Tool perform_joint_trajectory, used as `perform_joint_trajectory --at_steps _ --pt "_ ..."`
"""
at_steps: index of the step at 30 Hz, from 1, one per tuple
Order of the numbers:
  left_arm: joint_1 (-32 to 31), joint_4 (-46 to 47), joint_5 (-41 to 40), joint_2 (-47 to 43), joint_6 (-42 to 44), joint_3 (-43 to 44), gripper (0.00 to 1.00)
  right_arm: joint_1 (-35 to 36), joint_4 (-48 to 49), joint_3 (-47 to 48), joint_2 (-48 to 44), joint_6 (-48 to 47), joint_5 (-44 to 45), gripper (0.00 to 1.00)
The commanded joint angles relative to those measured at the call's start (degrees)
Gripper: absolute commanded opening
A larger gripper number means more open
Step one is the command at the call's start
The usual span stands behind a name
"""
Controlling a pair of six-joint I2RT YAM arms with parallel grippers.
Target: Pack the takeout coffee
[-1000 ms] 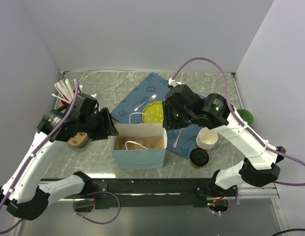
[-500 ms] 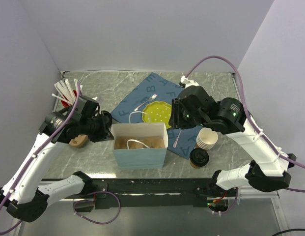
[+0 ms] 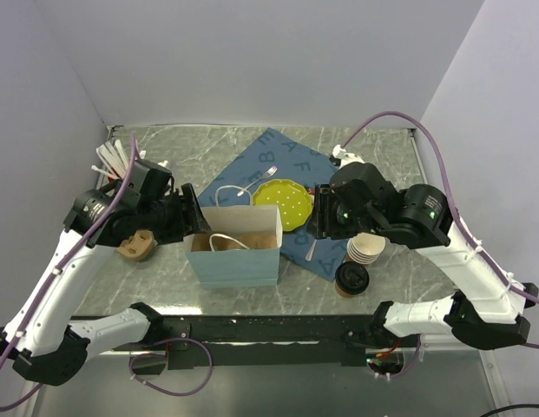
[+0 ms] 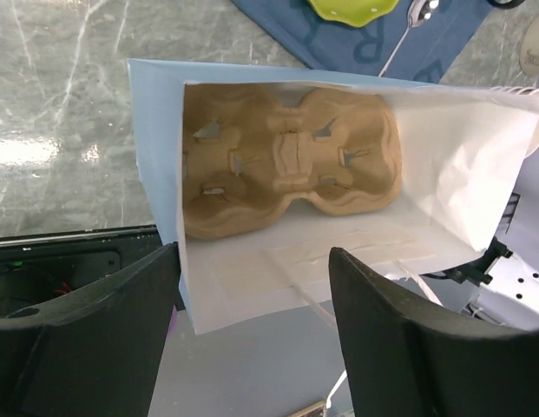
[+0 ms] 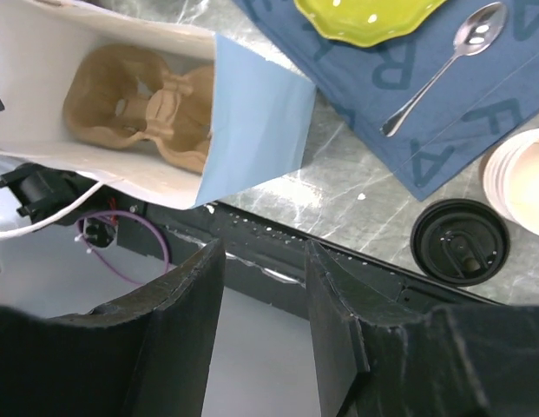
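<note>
Bag: light blue paper bag with white inside (image 3: pixel 239 265), standing open near the table's 6 o'clock edge; brown moulded-pulp cup carrier (image 4: pixel 286 161) lies flat on its bottom.
Coffee: tan paper cup with round black plastic lid (image 3: pixel 351 278), upright on the table at 4 o'clock of the bag, well apart from it, not packed yet.
Neighbour: stack of lidless tan paper cups (image 3: pixel 366 246), just beside the coffee at its 12 o'clock.
Left gripper (image 4: pixel 253 261): fingers wide apart, clamped on nothing, at the bag's 9 o'clock rim.
Right gripper (image 5: pixel 262 252): fingers apart, empty, hovering at the bag's 2 o'clock.
Risk 1: grab lands on the stack, since it crowds the coffee.
Risk 2: hard squeeze dents the cup or pops the lid, causing a spill.
Risk 3: bag is unheld and light, so a cup brushing its wall could fold or tip it.
Risk 4: white handle loop (image 3: pixel 226 241) droops over the mouth and may snag the cup.
Risk 5: cup misses a carrier well and leans over.
</note>
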Motion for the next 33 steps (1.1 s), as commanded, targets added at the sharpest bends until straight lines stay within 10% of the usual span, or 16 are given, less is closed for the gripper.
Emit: perform_joint_trajectory --at_steps 1,15,33 --pt "-0.02 -1.34 -1.36 -1.93 -0.87 1.08 0.72 -0.25 3.10 0.35 0.66 -0.03 -2.80 0.50" --pt "-0.02 1.64 -2.76 -0.52 0.89 -1.73 0.36 -1.74 9.18 2.80 13.39 -6.01 -3.77 0.48" --pt "-0.02 1.92 -2.23 -2.54 -0.61 -3.85 0.01 -2.00 4.44 5.08 15.87 -7.33 -0.87 0.00"
